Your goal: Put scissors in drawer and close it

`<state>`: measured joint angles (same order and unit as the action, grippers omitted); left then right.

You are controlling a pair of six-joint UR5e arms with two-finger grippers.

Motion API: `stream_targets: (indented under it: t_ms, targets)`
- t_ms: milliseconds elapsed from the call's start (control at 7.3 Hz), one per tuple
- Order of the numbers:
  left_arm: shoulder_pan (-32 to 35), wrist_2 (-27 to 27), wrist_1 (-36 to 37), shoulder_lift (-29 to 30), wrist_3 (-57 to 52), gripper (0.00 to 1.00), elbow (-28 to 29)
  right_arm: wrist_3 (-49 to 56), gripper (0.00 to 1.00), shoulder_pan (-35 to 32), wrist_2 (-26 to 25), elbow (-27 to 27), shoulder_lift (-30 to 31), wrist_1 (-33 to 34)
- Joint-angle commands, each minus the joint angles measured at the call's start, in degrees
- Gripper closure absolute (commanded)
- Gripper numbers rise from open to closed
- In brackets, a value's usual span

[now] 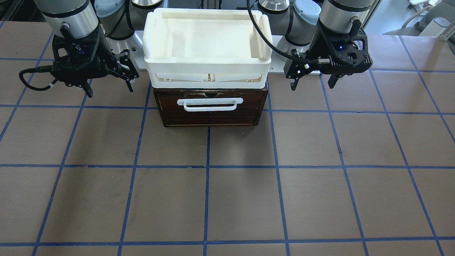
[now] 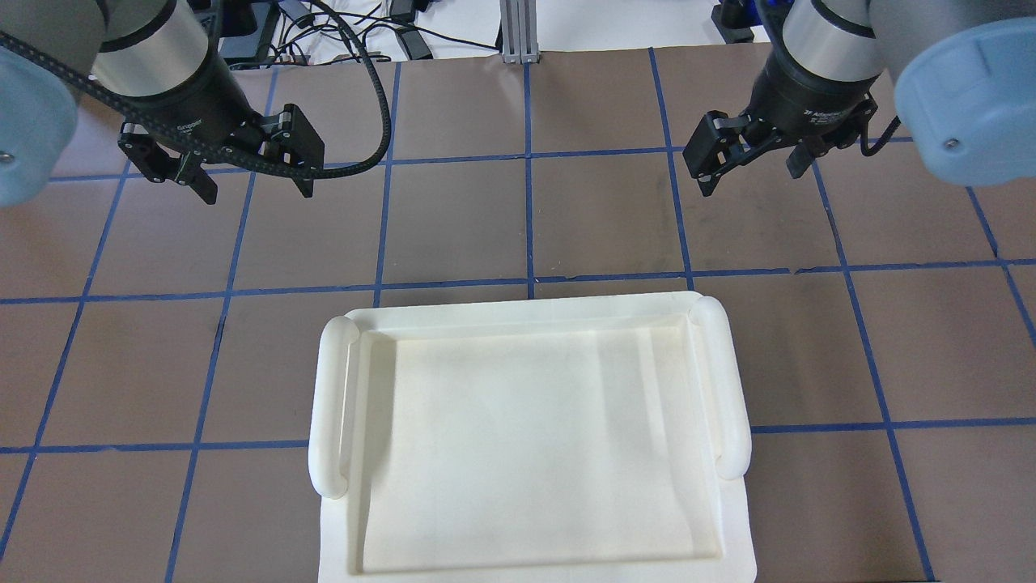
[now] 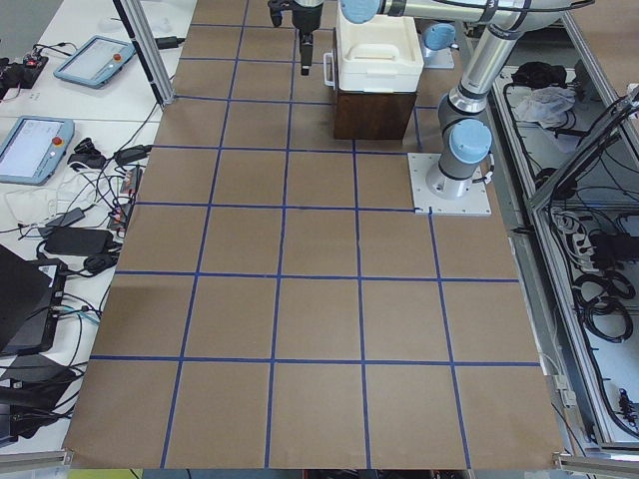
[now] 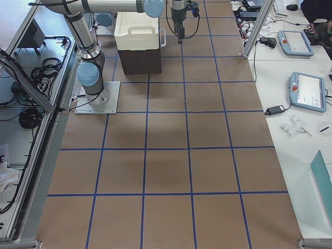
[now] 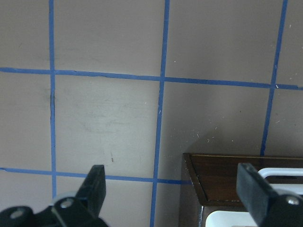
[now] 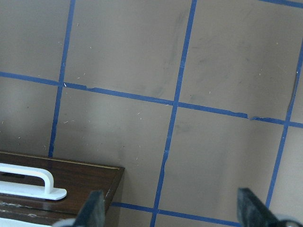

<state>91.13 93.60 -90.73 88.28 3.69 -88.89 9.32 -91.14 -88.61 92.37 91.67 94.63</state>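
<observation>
The drawer [image 1: 213, 119] has a dark brown wood front and a white bar handle [image 1: 209, 104]. It sits pushed in under the white tub, and its interior does not show. The scissors show in no view. My left gripper [image 1: 312, 80] hangs open and empty above the table beside the drawer; it also shows in the overhead view [image 2: 255, 186] and in its wrist view [image 5: 173, 189]. My right gripper [image 1: 108, 87] hangs open and empty on the drawer's other side, and shows in the overhead view [image 2: 749, 174] and its wrist view [image 6: 170, 210]. Each wrist view catches one corner of the drawer front [image 5: 227, 175] [image 6: 71, 172].
A white plastic tub [image 1: 208, 67] stands on top of the drawer unit and hides it in the overhead view [image 2: 332, 405]. The brown table [image 1: 227, 199] carries a grid of blue tape lines. Tablets and cables lie on side benches [image 3: 35, 145].
</observation>
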Motion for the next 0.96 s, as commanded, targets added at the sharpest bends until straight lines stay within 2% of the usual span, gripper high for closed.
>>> stream_targets:
  t_ms: [0, 821]
  targets:
    - [0.2, 0.7, -1.1, 0.2, -1.2, 0.0, 0.4, 0.0, 0.0, 0.0, -0.2, 0.0, 0.0, -0.2]
    - [0.0, -1.5, -1.0, 0.2, -1.4, 0.0, 0.4, 1.8, 0.0, 0.0, -0.1, 0.1, -0.1, 0.1]
